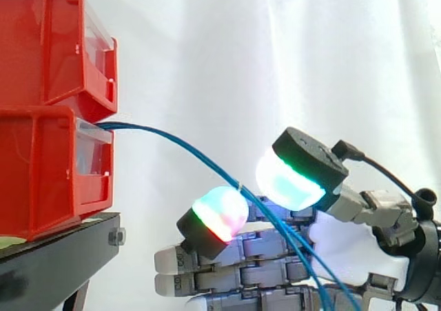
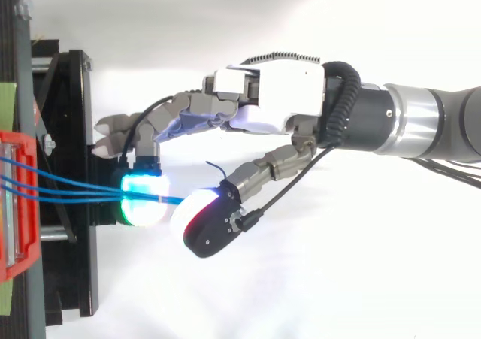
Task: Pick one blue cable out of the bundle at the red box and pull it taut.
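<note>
Three thin blue cables [image 2: 68, 189] leave the lower red bin [image 1: 48, 180] and sag down to the right [image 1: 200, 161]. My hand [image 2: 270, 102] reaches in from the right with its fingers pointing at the bins. A curled finger with a red-green glowing pad [image 1: 220, 214] and the thumb with a cyan-white pad [image 1: 293, 180] close on the cables from either side. The cables run between the two pads [image 2: 143, 198] and on across the other fingers to the lower right [image 1: 324, 276]. How many cables are caught in the pinch cannot be told.
A second red bin [image 1: 55, 49] is stacked on the lower one, both on a black stand [image 1: 62, 252]. The stand's frame [image 2: 75, 166] lies just ahead of the fingertips. A white curtain [image 1: 275, 63] hangs behind.
</note>
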Controlling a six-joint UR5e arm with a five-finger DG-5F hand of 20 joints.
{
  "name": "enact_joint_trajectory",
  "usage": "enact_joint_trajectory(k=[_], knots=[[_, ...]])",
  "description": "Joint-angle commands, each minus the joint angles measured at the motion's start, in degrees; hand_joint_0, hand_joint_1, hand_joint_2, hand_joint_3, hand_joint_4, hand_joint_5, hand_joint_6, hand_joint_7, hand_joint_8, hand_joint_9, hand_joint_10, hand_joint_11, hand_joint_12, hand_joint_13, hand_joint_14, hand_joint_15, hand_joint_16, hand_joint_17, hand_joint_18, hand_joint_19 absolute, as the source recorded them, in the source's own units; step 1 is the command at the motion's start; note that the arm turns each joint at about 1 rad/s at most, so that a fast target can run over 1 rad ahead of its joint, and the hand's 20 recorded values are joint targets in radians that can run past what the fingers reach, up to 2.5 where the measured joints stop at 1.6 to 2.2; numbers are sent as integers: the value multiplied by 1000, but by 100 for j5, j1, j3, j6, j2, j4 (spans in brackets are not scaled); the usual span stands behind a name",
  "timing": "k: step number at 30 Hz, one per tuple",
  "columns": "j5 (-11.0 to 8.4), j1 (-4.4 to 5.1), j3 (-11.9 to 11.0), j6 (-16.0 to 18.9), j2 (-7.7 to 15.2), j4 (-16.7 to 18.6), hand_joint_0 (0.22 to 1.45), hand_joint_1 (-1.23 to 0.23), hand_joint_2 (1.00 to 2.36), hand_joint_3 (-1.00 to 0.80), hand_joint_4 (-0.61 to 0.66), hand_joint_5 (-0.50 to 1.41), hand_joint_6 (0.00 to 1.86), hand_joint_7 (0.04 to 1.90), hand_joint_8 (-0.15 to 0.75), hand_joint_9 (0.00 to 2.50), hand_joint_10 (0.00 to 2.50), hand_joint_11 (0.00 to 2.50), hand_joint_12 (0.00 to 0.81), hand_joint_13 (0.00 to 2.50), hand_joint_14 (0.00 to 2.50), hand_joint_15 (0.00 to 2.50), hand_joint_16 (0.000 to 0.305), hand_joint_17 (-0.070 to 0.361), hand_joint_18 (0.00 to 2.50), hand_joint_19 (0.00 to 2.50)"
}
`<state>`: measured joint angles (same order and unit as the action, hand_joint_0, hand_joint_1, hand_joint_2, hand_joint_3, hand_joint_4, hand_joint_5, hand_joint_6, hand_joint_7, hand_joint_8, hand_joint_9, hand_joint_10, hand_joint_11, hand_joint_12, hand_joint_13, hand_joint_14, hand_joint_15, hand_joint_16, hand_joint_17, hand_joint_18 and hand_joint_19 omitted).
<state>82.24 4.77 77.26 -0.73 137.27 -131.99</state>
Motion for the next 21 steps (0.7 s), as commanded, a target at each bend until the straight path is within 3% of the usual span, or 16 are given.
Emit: enact_joint_trajectory(k=[1,12,21], knots=[[134,-20,0,11,-139,-424,548,-713,1004,-439,253,-141,842,931,321,435,0,80,352,177,0,56,51,116,281,144],[170,-55,0,-15,-490,-1364,557,-649,1007,-408,250,-123,837,989,336,510,2,97,346,224,3,58,51,114,324,171],[170,-64,9,-112,-701,-1593,589,-687,1012,-343,246,-116,845,1003,340,550,2,110,339,274,2,70,50,113,376,176]])
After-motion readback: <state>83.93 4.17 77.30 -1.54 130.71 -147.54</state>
